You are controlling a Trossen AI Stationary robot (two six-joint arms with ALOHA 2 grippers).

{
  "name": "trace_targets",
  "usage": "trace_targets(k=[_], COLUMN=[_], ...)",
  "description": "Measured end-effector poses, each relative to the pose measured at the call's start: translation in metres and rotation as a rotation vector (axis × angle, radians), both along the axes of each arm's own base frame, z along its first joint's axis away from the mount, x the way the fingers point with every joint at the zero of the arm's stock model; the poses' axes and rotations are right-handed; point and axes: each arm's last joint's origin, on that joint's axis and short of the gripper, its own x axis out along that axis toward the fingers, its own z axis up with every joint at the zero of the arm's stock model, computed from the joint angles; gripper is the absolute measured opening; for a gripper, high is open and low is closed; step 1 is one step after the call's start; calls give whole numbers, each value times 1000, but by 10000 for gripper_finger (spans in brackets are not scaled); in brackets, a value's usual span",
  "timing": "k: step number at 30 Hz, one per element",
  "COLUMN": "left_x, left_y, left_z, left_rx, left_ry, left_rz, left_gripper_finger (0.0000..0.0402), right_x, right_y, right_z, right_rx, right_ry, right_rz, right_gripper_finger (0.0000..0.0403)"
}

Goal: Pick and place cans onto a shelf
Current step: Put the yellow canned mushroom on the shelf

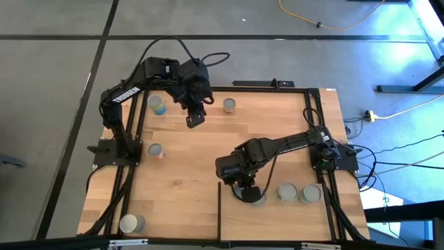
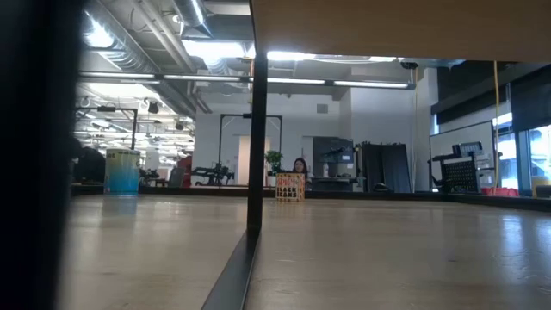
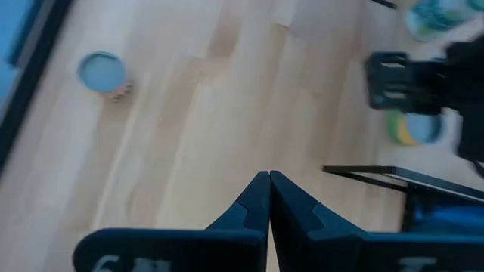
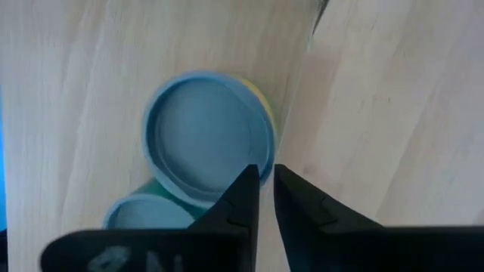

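Note:
My right gripper [image 1: 248, 194] points down over the near right of the table, its fingers a narrow gap apart [image 4: 266, 185]. Just beneath it, on the pale wooden shelf [image 1: 277, 223], stands a can [image 4: 204, 136] with a round pale top and a green-yellow label. A second round top [image 4: 140, 217] shows beside it, mostly hidden by the gripper. Two more cans [image 1: 287, 192] [image 1: 311, 194] stand on the shelf to the right. My left gripper [image 3: 268, 181] is shut on nothing and hangs high over the far middle of the table [image 1: 195, 118]. My right gripper comes from above, and one fingertip [image 4: 243, 189] stands over the rim [image 4: 253, 162] of the can's top. I cannot tell whether it touches the rim. The can stands upright on the shelf.
Loose cans stand on the plank table at the far left [image 1: 158, 104], far middle [image 1: 229, 105], left [image 1: 155, 149] and near left corner [image 1: 132, 223]. The shelf's dark edge strip [image 1: 219, 208] runs along its left side. In the low view a post [image 2: 256, 129] holds the shelf up.

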Motion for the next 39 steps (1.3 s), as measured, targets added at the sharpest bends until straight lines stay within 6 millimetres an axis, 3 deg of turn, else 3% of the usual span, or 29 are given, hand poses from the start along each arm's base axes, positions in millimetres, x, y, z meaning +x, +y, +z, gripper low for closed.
trace_targets(k=[7,19,26,32,39], left_x=[1,3,5,11,34], left_y=[-6,-15,-27,-47,-82], left_z=[0,0,0,2,0], left_rx=[-54,-50,-10,20,117], left_ry=[-12,-11,-19,-64,-166], left_rz=[-50,-77,-183,-283,-359], left_gripper_finger=[0,0,0,0,0], right_x=[-12,-24,-59,-102,-153], right_y=[0,8,2,-2,-17], right_z=[6,61,99,138,176], right_rx=[-19,7,16,-31,-188], right_ry=[55,-172,-265,-411,-622], right_rz=[37,91,74,61,-166], right_gripper_finger=[7,2,2,1,1])
